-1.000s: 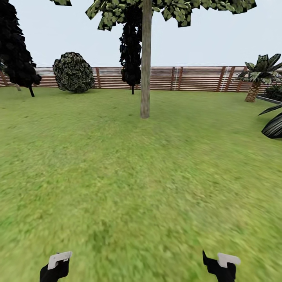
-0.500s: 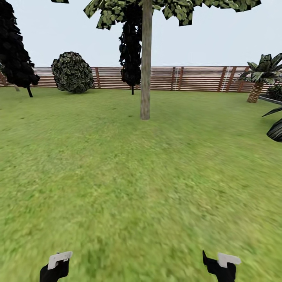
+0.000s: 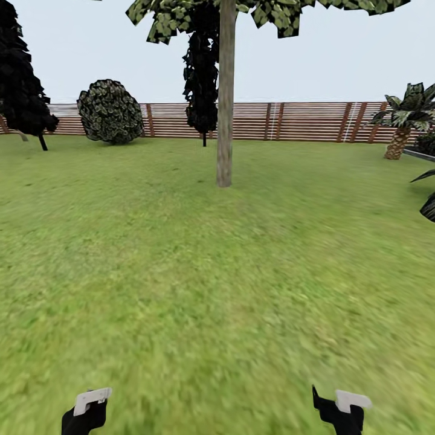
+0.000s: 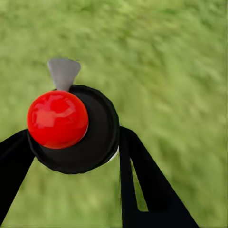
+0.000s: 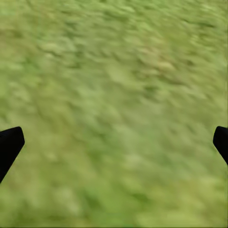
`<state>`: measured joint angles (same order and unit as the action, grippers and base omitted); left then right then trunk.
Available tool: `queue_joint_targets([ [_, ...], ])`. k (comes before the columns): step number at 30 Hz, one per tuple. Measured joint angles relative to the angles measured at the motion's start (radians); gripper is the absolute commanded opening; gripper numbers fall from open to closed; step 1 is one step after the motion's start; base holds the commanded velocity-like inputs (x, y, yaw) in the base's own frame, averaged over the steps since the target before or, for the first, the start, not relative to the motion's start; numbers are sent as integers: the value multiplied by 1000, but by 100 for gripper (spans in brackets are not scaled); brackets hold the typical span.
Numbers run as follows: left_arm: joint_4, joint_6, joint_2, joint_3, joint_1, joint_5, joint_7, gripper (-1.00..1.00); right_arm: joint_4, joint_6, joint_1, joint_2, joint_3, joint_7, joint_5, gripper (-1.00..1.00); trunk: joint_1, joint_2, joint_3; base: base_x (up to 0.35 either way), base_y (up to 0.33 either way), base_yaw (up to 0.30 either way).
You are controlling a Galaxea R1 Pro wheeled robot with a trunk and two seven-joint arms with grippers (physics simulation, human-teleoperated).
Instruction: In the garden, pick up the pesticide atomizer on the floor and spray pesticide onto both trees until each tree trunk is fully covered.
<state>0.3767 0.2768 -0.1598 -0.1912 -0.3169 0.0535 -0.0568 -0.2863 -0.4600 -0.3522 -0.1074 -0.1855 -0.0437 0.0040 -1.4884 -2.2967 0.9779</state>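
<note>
The left gripper (image 4: pixel 76 142) clamps the pesticide atomizer (image 4: pixel 71 128) over the grass (image 3: pixel 211 290), the right gripper (image 5: pixel 114 142) gapes empty, facing 1 tree trunk (image 3: pixel 225 96).

The small black round-bodied pesticide atomizer (image 4: pixel 80 133), with a glossy red ball on top and a short grey nozzle, sits clamped between the two black fingers (image 4: pixel 142 185) of the left tool (image 4: pixel 71 156), above blurred green grass. Ahead on the green lawn of the garden (image 3: pixel 181 272) stands a tall tree with a straight, pale grey-brown mottled trunk (image 3: pixel 225 96), upright, dark leaves (image 3: pixel 266 12) high overhead, well apart from the reddish-brown slatted wooden fence (image 3: pixel 302 121) behind it.
</note>
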Motion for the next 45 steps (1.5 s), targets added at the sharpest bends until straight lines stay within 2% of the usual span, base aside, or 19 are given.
queue_joint_targets([
  [45,0,1,0,0,0,-1,0,-100,0,0,0,0,0,0,0,100,0,0,0,338,0,0],
])
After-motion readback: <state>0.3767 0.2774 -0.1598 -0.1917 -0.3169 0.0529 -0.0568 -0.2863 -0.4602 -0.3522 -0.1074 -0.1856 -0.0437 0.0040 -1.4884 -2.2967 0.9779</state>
